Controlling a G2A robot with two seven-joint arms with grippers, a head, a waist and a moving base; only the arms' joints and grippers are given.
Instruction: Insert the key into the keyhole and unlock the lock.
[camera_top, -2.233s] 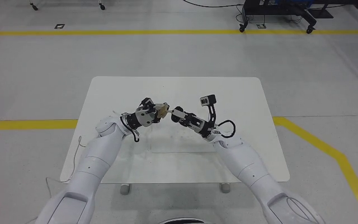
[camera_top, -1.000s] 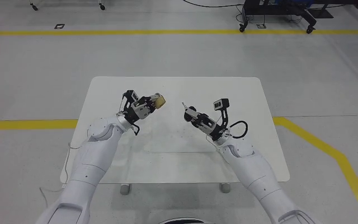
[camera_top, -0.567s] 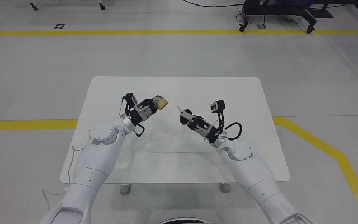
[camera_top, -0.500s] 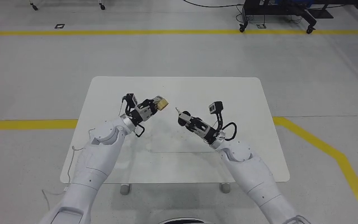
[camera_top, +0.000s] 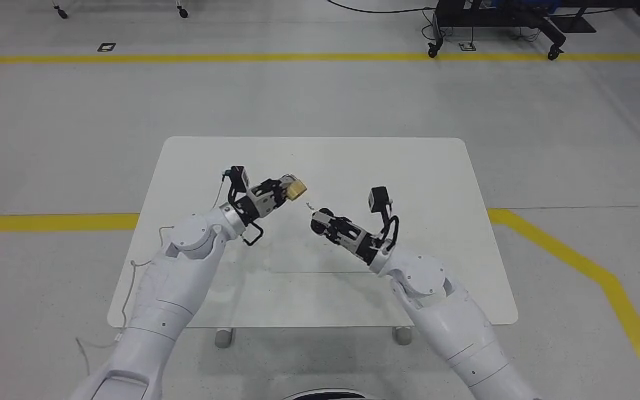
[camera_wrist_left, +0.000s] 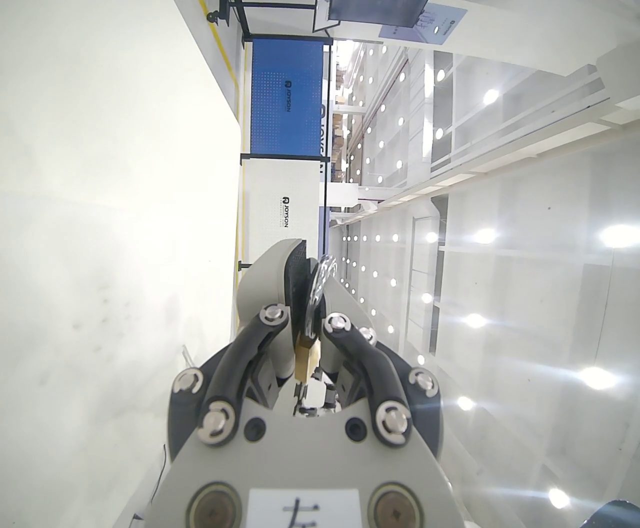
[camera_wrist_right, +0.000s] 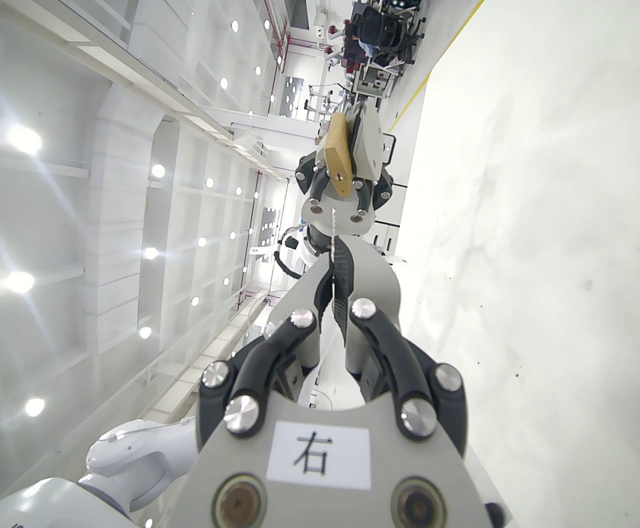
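A brass padlock (camera_top: 293, 187) is held above the white table (camera_top: 420, 170), with my left gripper (camera_top: 285, 188) shut on it. In the left wrist view the lock (camera_wrist_left: 305, 361) sits between the closed fingers, its shackle (camera_wrist_left: 320, 285) poking past the tips. My right gripper (camera_top: 318, 219) is shut on a thin silver key (camera_top: 311, 209). The key (camera_wrist_right: 332, 231) points at the lock's (camera_wrist_right: 337, 150) keyhole end and stops a short gap from it. The other arm's gripper (camera_wrist_right: 352, 145) faces it, gripping the lock.
The table's near edge (camera_top: 310, 325) lies below both arms. A yellow floor line (camera_top: 300, 58) runs beyond the table, and wheeled equipment (camera_top: 500, 25) stands far back right.
After drawing apart from an earlier meeting, both arms have closed in again. The right gripper moved left with the key, the left gripper shifted right with the lock, narrowing the gap.
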